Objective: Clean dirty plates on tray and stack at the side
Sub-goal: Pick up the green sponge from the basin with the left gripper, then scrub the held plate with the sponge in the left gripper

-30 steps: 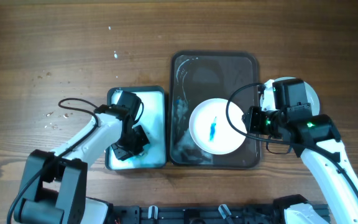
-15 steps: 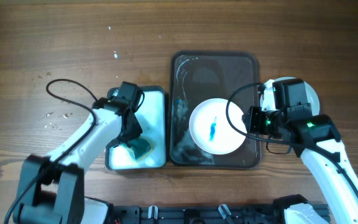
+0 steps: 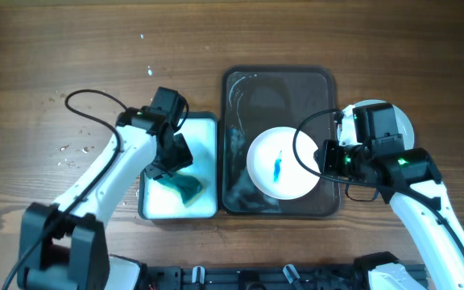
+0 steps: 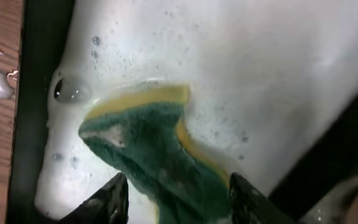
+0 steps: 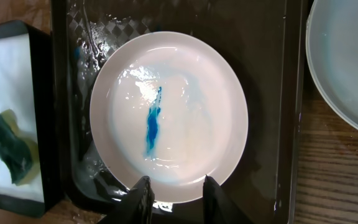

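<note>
A: Left tool, status?

B: Open over the sponge. Both fingers are spread over its near end. The green face is up and a yellow edge shows along the far side.

A: Where does the sponge sit?

B: Inside the tub, over white suds. The far end lies on or just above the foam; I cannot tell which. In the overhead view it is in the lower middle of the tub, which stands on the bench just left of the tray.

A: The dirty plate?

B: The plate lies flat in the tray, nearer the front than the back. A blue streak runs down its middle, and its surface looks wet. The tray floor around it is wet too.

A: Right tool?

B: Open. The fingers are spread over the plate's near rim, one to each side. I cannot tell whether they touch it.

A: Anything at the side?

B: A second plate rests on the bench just right of the tray. It is pale with no streak, and the right arm partly covers it in the overhead view.
</note>
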{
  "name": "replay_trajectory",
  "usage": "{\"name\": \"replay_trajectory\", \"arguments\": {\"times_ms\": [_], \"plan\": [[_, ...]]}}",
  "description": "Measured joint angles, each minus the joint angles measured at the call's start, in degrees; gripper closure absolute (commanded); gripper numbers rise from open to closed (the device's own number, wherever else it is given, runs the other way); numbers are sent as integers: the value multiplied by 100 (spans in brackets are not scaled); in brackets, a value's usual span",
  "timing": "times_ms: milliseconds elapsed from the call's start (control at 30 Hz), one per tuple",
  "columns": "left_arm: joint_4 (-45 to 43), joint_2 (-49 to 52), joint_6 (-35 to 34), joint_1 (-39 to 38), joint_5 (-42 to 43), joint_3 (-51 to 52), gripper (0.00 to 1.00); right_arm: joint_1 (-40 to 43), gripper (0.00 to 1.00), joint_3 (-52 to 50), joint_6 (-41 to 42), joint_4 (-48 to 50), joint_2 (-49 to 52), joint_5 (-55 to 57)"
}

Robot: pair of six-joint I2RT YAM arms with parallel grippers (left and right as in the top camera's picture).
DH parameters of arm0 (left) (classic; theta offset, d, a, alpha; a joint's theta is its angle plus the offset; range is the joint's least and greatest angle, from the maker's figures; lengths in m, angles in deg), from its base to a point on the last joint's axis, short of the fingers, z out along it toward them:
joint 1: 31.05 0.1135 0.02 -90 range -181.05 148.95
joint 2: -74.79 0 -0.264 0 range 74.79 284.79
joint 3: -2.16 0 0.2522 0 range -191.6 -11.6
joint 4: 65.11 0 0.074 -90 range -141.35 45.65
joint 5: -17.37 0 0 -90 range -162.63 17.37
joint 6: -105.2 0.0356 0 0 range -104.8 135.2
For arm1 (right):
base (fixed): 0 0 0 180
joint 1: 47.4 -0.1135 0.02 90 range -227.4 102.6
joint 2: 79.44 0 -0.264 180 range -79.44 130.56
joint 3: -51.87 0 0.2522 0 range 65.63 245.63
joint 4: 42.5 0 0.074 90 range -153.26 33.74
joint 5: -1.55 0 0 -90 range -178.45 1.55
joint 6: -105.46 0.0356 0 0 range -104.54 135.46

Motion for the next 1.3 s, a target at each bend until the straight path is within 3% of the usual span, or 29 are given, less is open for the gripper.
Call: {"name": "replay_trajectory", "arguments": {"times_ms": [133, 233, 267, 300, 433, 533, 667, 833, 933, 1033, 1100, 1300], "plan": [[-63, -31, -39, -46, 59, 184, 66, 0, 70, 0, 0, 0, 0, 0], [-717, -26, -306, -138, 81, 820, 73, 0, 58, 0, -2, 7, 0, 9], [-1119, -26, -428, -175, 79, 1158, 95, 0, 57, 0, -17, 24, 4, 61], [-1340, -48, -470, -177, 76, 1283, 96, 0, 56, 0, -33, 22, 9, 140], [-1644, -133, -560, -177, 31, 1497, 96, 0, 56, 0, 13, 107, 164, 525], [-1285, -127, -404, -149, 35, 1309, 96, 0, 56, 0, 96, 247, 378, 621], [-236, -168, 33, -142, 35, 295, 96, 170, 60, 0, 374, 424, 887, 645], [387, -420, 616, -376, 59, -1292, 96, 549, 61, 0, 190, 769, 1725, 247], [142, -514, 741, -658, 212, -1591, 96, 667, 65, 0, -197, 931, 2107, -57], [-422, -437, 824, -1233, 450, -1624, 96, 667, 87, 0, -459, 981, 2538, -254], [-675, -295, 837, -1506, 509, -1624, 96, 667, 96, 0, -535, 1069, 2859, -295], [-1346, 881, 846, -2238, 592, -1628, 96, 678, 96, 15, -643, 1167, 3270, -625]]}}
